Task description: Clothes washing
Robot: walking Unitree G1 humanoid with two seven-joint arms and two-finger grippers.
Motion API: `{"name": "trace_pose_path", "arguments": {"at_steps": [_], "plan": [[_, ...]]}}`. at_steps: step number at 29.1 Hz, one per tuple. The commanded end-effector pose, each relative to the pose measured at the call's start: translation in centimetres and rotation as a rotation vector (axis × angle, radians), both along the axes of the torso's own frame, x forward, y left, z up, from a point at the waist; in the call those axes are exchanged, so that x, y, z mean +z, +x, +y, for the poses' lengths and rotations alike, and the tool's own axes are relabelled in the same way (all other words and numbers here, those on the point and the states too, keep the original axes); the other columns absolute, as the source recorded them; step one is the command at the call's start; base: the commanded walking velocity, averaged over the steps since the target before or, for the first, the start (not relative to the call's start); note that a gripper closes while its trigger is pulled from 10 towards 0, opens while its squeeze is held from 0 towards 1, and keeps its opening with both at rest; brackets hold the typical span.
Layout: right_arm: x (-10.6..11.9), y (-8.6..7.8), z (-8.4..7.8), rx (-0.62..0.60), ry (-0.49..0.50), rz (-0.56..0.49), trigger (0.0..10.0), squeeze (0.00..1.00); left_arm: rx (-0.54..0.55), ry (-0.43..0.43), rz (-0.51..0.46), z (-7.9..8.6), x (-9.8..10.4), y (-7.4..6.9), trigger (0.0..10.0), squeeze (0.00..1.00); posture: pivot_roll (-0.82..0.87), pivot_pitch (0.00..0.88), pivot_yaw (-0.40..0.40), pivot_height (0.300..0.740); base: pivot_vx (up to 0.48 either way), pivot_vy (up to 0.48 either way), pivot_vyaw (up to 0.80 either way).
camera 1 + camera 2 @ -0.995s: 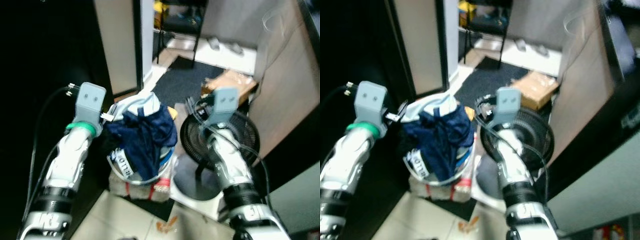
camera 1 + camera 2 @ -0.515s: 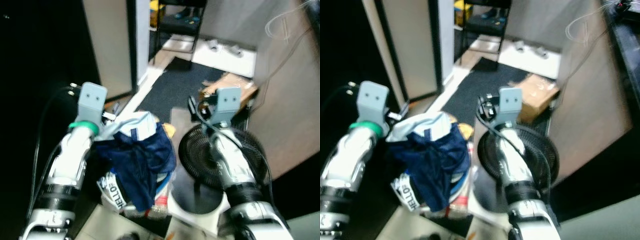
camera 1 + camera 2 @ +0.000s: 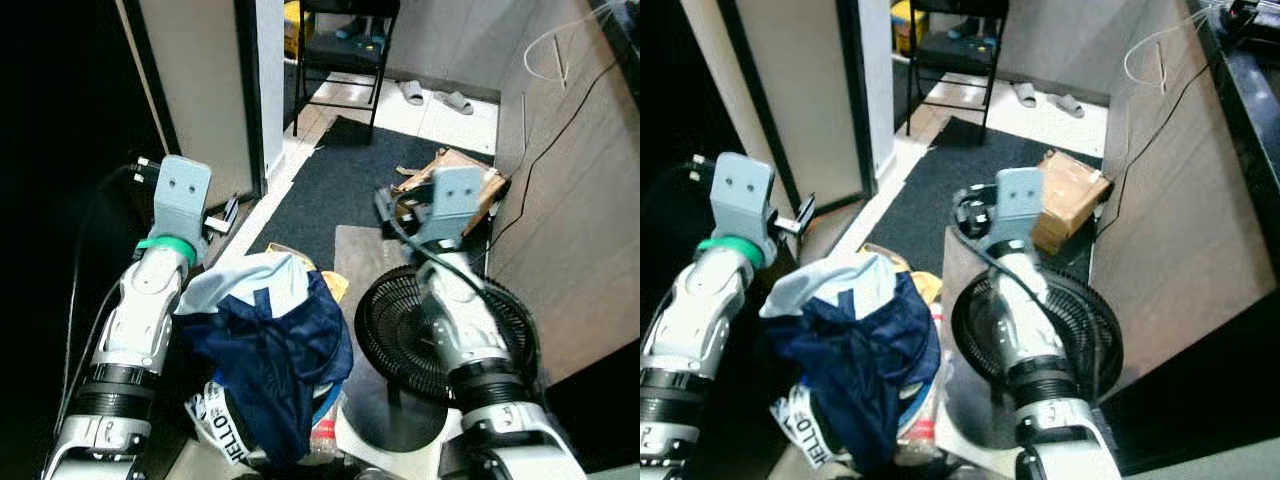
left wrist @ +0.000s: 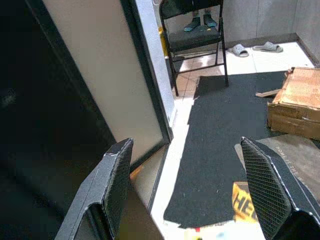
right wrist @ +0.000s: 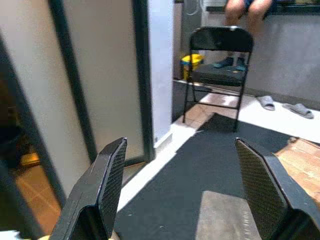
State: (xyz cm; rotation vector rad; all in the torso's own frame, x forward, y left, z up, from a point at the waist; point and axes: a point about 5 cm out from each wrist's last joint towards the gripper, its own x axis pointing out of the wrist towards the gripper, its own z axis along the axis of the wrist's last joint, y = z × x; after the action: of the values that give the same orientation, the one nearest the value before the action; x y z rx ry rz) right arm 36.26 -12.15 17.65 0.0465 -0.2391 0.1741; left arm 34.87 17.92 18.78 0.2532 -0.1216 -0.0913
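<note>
Walking on toward the dark mat (image 3: 345, 190), both my fingers (image 4: 116, 185) spread empty, laundry basket (image 3: 270, 360) now drifting beneath me, unpicked

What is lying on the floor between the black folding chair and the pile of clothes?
A dark mat covers the floor between the folding chair and the clothes pile; the left eye view shows it best.

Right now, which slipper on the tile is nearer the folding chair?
The left slipper of the pair, beside the folding chair legs. The other slipper lies further right, toward the wall.
</note>
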Motion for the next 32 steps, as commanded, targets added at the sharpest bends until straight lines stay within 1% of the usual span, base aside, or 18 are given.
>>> {"name": "trace_pose_path", "arguments": {"at_steps": [1,32], "plan": [[-0.19,-0.03,-0.44,-0.009,-0.006,0.006,10.0,0.0,0.0,0.008,0.017,0.1,-0.45,-0.07,10.0,0.0,0.06,0.012,0.031,0.74,0.0,0.0,0.0],[-0.09,0.0,-0.43,-0.005,-0.006,0.002,10.0,0.0,-0.008,-0.014,0.006,-0.04,-0.28,-0.09,10.0,0.0,0.06,0.015,0.029,0.74,0.0,0.0,0.0]]}}
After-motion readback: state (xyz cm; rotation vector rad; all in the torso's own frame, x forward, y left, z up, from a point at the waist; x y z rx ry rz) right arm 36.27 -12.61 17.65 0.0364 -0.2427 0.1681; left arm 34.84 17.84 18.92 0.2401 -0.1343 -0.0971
